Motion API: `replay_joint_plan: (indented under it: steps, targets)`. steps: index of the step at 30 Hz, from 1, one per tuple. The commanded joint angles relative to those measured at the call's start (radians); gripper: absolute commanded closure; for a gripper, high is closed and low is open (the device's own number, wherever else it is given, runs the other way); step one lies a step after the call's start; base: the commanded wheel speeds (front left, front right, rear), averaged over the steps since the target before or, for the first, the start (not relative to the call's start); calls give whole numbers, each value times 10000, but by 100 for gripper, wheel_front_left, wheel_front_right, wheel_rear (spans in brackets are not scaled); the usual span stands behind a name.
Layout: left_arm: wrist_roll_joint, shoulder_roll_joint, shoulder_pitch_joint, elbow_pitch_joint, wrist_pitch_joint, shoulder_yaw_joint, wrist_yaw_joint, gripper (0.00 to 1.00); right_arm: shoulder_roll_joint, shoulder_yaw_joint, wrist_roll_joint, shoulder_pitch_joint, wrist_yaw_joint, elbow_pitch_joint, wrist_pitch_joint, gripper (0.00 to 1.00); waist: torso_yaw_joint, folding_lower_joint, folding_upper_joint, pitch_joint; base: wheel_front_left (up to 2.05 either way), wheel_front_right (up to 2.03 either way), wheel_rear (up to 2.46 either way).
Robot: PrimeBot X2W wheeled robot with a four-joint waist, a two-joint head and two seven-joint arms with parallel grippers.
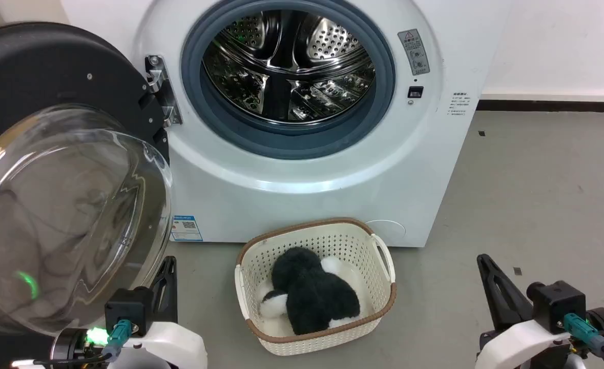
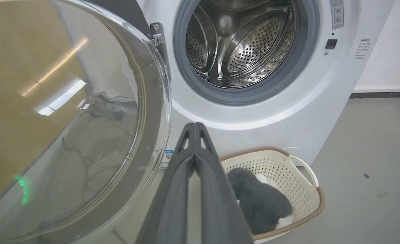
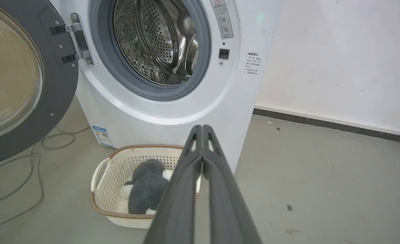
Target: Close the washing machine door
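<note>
The washing machine door point(image 1: 61, 205) hangs wide open, left of the washing machine point(image 1: 302, 169) — closing not started. In front of the machine, left pincer point(image 2: 194, 127) and right pincer point(image 3: 202, 128) both pressed shut, empty — full swing and latch remain.

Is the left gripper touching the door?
Apart. In the left wrist view, the shut left gripper points up beside the door, with a strip of the white machine showing between them.
</note>
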Motion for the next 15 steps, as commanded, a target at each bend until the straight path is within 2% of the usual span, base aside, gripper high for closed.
replay_joint_plan:
  steps: [1, 5, 6, 15]
  targets:
    - [28, 3, -154, -37, 1, 16, -45, 100, 53, 3, -78, -142, 8, -41, 14, 100, 0, -1, 0, 0, 0, 0, 0]
    - [28, 3, -154, -37, 1, 16, -45, 100, 53, 3, -78, -142, 8, -41, 14, 100, 0, -1, 0, 0, 0, 0, 0]
    - [-1, 0, 0, 0, -4, 3, 0, 0, 0, 5, 2, 0, 0, -1, -2, 0, 0, 0, 0, 0, 0, 0, 0]
    - [-43, 0, 13, 23, -95, -40, 19, 0, 2, -2, 104, 19, 0, 20, -94, 0, 1, 0, 0, 4, 0, 0, 0]
